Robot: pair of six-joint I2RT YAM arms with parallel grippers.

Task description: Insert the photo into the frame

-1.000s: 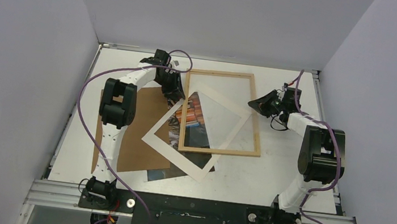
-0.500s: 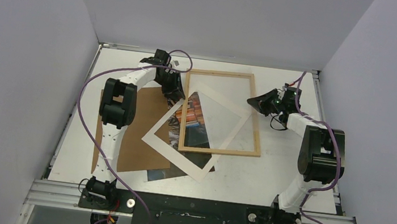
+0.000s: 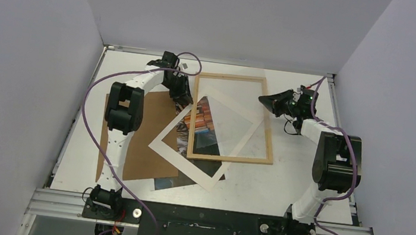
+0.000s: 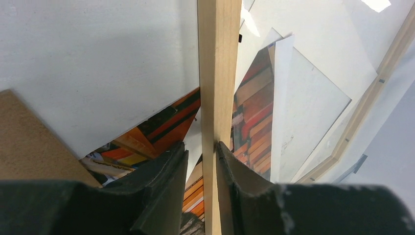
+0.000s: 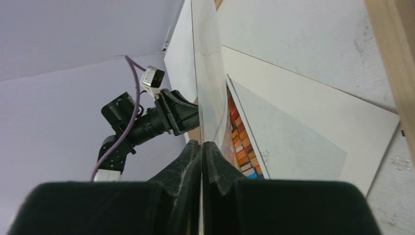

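Observation:
The light-wood frame [image 3: 269,138] lies mid-table over the photo [image 3: 203,130], a print of colourful books, and over a tilted white mat [image 3: 185,161]. My left gripper [image 3: 187,101] stands at the frame's left rail [image 4: 216,73]. In the left wrist view its jaws [image 4: 201,147] straddle that rail, the right finger touching the wood and the left one a little off it. My right gripper [image 3: 263,98] is above the frame's right rail, shut [image 5: 201,144] on the edge of a thin clear pane [image 5: 208,73] seen edge-on. The photo [image 5: 238,144] shows beneath the pane.
A brown backing board [image 3: 142,145] lies left of the frame, under the mat and photo. Grey walls close in the table [image 3: 304,189] at the left, back and right. The left arm's purple cable [image 3: 92,91] loops over the table's left side.
My right gripper has risen with the pane's edge. My left gripper's jaws have narrowed around the frame's rail. Frame, mat and photo lie as before.

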